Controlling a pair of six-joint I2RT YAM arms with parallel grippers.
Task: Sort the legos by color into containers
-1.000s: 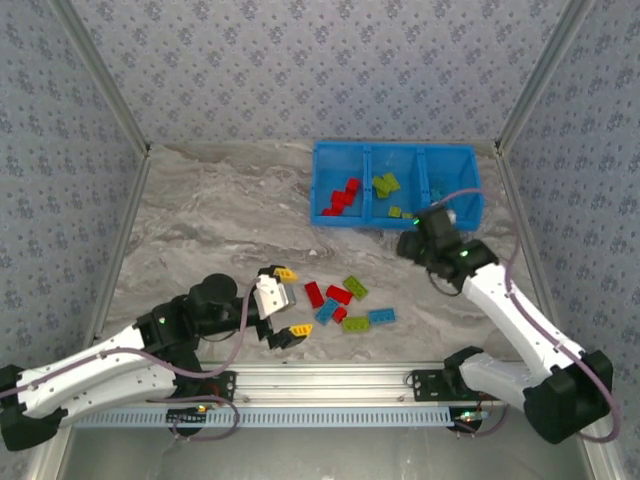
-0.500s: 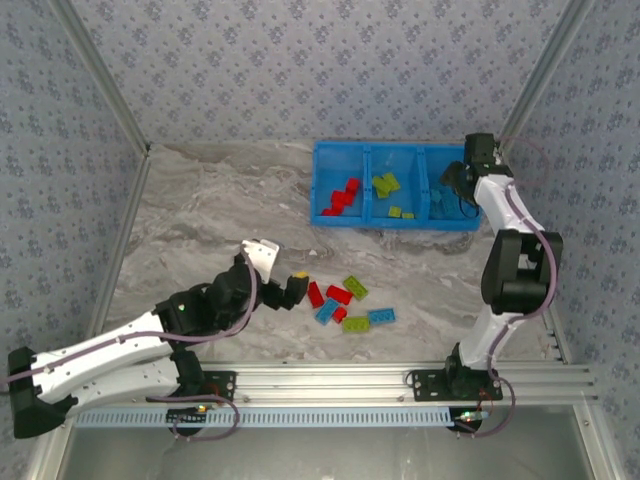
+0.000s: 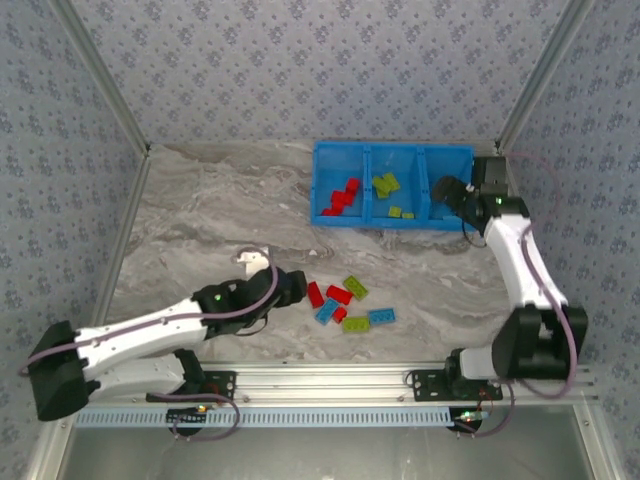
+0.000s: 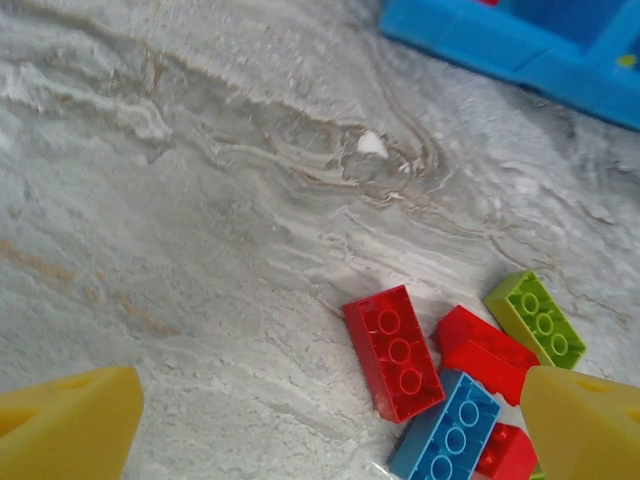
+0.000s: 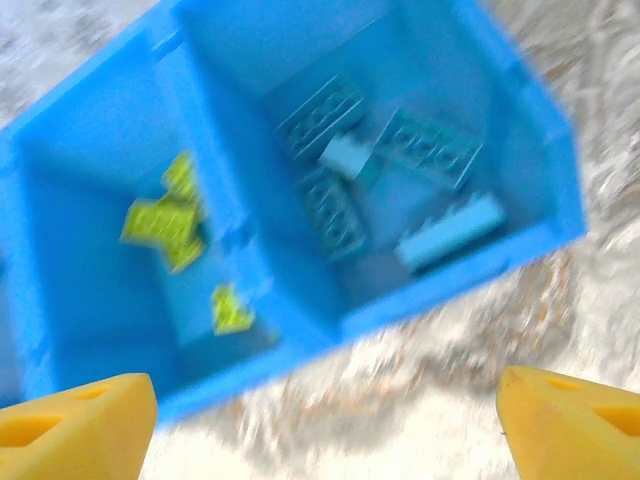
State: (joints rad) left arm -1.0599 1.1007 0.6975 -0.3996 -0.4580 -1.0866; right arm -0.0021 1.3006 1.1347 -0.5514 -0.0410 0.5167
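Marbled table [image 3: 200, 200], toward its front edge: red lego [image 4: 393, 352] was seen just ahead of the wide-spread left gripper [image 4: 325, 430], lengthwise to its approach; right gripper [image 5: 322, 415] was likewise spread.

Bare tabletop [image 3: 200, 210] spreads across the left side, free for passing. Loose legos [image 3: 345, 300] crowd the near centre, several touching, the left tool [image 3: 292, 287] just beside them, opened wide. The blue bin [image 3: 395, 150] walls off the far right, the right tool [image 3: 450, 189] over its right end; a bare strip separates bin from legos
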